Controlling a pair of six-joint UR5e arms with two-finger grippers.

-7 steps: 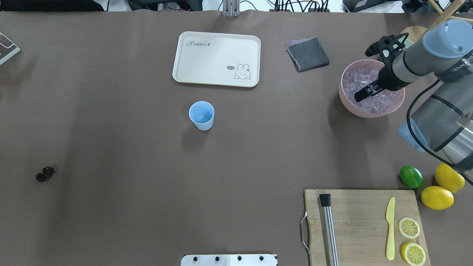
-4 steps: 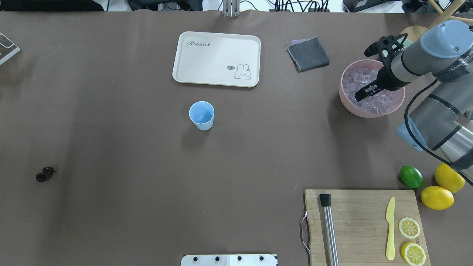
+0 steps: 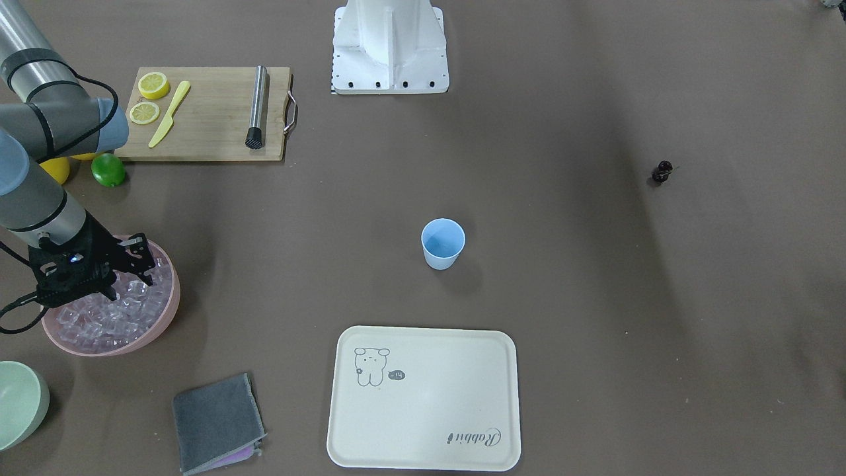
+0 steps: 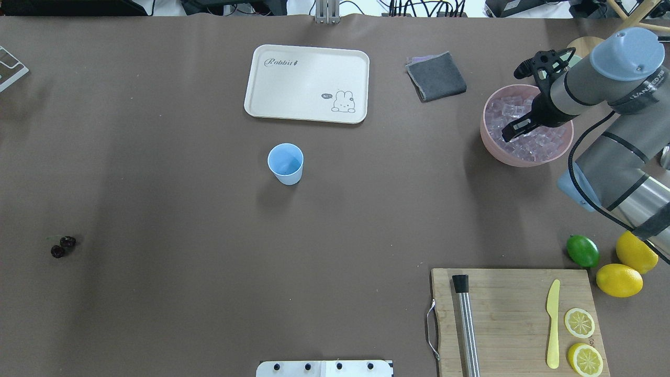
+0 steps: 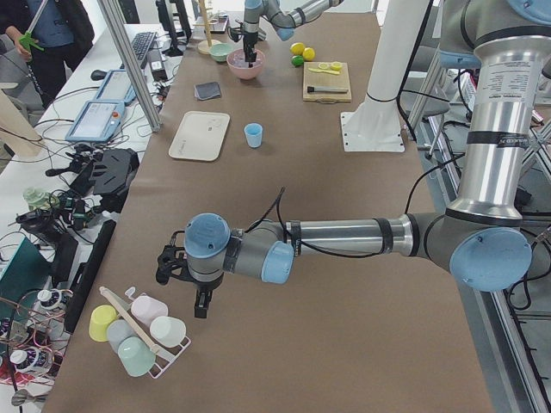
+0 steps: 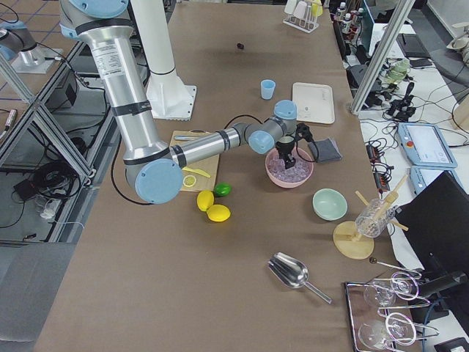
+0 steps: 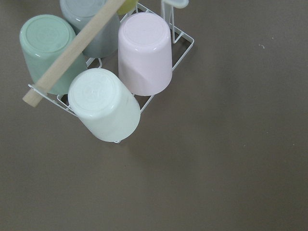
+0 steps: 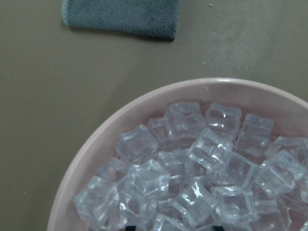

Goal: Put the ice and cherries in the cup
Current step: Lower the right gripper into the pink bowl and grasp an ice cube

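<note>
- Right arm's wrist has drifted slightly toward the middle of the bench over the last second. The right gripper (image 4: pixel 510 134) remains dipped in the pink bowl (image 4: pixel 489 149), among the ice (image 4: pixel 542 145). Cup and cherries have not shifted.
- Overhead view: the cup (image 4: pixel 286 163) stands upright near the middle of the bench, just on the robot's side of the cream tray (image 4: pixel 306 84). The cherries (image 4: pixel 63 246) lie on the bare bench toward its left edge, well apart from the cup.
- Front-facing view: the pink bowl sits near the bench's right edge, between a pale green bowl (image 3: pixel 20 403) and a lime (image 3: pixel 108 170). A grey cloth (image 3: pixel 215 423) lies near it on the far side.
- Exterior left view: the left gripper (image 5: pixel 200 303) hangs over the bench's left end, just beside a wire rack (image 5: pixel 164 366) of upturned cups. Whether its fingers are released or clenched cannot be told.
- Exterior right view: the near arm reaches past the cutting board (image 6: pixel 192 158) to the pink bowl. A metal scoop (image 6: pixel 292 273) lies near the bench's right end.
- Left wrist view: the rack with five upturned cups and a wooden handle across them.
- Right wrist view: ice cubes heaped in the pink bowl. Two dark fingers (image 8: pixel 130 227) just show at the lower edge, spread apart with cubes between them. They are released, grasping nothing.
</note>
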